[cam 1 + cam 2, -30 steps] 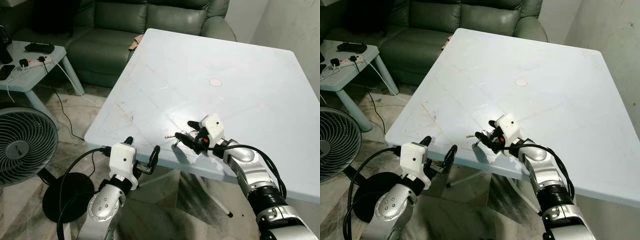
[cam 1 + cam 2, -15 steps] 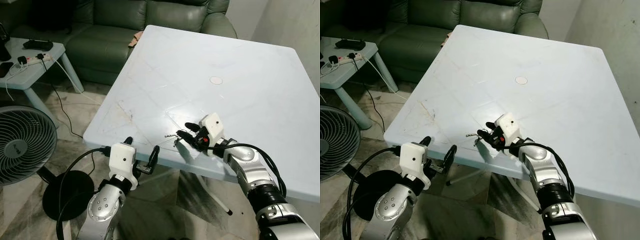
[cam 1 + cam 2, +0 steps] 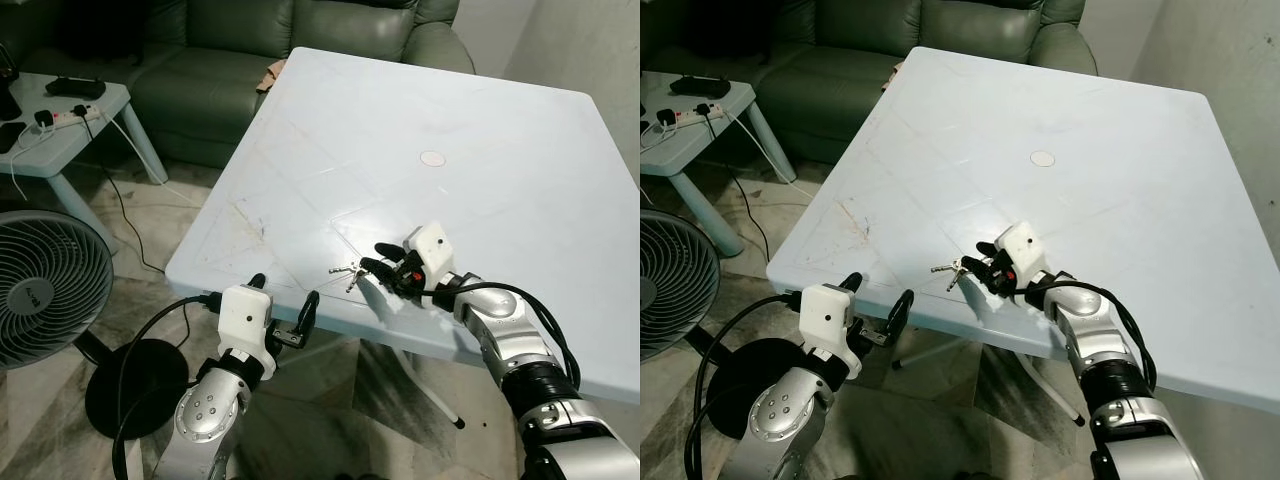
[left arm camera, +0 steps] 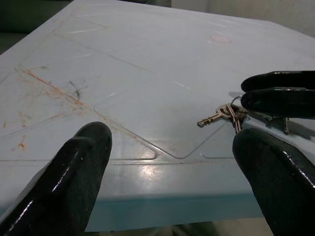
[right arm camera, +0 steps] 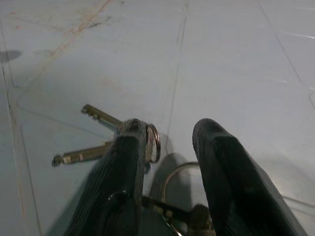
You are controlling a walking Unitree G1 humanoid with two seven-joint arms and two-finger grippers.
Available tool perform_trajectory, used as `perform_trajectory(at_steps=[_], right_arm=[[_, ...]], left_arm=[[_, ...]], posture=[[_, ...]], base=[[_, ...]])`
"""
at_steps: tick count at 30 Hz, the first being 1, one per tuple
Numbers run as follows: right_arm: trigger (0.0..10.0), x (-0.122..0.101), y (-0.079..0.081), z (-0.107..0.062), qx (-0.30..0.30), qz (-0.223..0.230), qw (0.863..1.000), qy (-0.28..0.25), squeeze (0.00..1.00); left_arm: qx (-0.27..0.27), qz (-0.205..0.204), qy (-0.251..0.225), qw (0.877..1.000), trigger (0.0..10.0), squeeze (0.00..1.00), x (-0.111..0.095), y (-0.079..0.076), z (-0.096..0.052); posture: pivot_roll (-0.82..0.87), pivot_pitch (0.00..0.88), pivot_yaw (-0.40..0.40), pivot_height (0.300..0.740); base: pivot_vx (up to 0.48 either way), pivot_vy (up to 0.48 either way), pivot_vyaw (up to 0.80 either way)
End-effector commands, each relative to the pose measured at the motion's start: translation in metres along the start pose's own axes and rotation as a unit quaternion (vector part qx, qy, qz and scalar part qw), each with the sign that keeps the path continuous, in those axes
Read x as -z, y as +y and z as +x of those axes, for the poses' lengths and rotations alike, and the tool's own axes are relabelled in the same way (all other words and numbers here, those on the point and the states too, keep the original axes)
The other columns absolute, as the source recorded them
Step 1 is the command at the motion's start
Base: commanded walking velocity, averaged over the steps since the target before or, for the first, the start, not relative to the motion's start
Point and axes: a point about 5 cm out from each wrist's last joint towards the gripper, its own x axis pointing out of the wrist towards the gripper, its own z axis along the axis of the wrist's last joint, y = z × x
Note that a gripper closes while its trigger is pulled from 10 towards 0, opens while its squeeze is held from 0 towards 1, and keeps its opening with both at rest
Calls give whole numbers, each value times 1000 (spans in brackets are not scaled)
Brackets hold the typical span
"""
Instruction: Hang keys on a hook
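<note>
- One bunch of keys (image 3: 348, 270) lies flat on the pale table (image 3: 520, 180), close to its near edge, blades fanned toward the left edge.
- Right gripper (image 3: 383, 264) low over the bunch, fingers slightly parted; the key ring (image 5: 173, 177) sits between them, nothing pinched yet.
- Left gripper (image 3: 285, 305) spread wide, idle, just below the near edge.
- Risk, judged: closing on thin flat metal may skid the keys toward that edge and off it.
- Risk, judged: catching one blade only lets the bunch swing and slip.
- Hook: not seen.

Pale blue table (image 3: 500, 130) before a green sofa (image 3: 250, 50), fan (image 3: 45, 290) on marbled floor (image 3: 150, 230)
</note>
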Motion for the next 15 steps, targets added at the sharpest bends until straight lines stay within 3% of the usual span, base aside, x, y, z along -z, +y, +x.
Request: perform_trajectory(at_steps=[1,4,5,6,7,8,9,10,12,13,15], right_arm=[[8941,0,-4,-3,-8,-7,1000,7,0],[7765,1,-3,-5,-18,-3,1000,7,0],[6627,1,-3,-5,-18,-3,1000,7,0],[4039,1,-3,-5,-19,-3,1000,6,0],[3922,1,-3,-5,-21,-1,1000,7,0],[3922,1,-3,-5,-21,-1,1000,7,0],[5333,2,-2,-5,-22,-2,1000,8,0],[5882,3,-2,-6,-24,-2,1000,8,0],[6196,3,-2,-6,-25,-2,1000,8,0],[8118,3,-1,-5,-26,1,1000,7,0],[7843,2,0,-4,-29,2,1000,4,0]], left_arm=[[-2,5,0,1000,10000,0,-3,1,-1],[-1,6,0,1000,10000,0,-3,1,0],[0,6,0,1000,10000,0,-3,1,0],[0,6,0,1000,10000,0,-3,0,0],[0,5,-1,1000,10000,0,-3,0,0],[0,5,-1,1000,10000,0,-3,0,0],[0,6,-1,1000,10000,0,-3,0,1],[1,5,-1,1000,10000,0,-3,0,1],[0,5,-1,1000,10000,0,-3,0,1],[0,5,-1,1000,10000,0,-3,0,1],[0,6,-1,1000,10000,0,-3,0,2]], posture=[[48,147,-39,732],[43,150,-37,732],[43,150,-37,732],[42,150,-38,732],[41,150,-38,732],[41,150,-38,732],[41,152,-37,732],[42,150,-37,732],[42,150,-37,732],[41,151,-38,732],[41,151,-38,732]], base=[[0,0,0],[0,0,0],[0,0,0],[0,0,0],[0,0,0],[0,0,0],[0,0,0],[0,0,0],[0,0,0],[0,0,0],[0,0,0]])
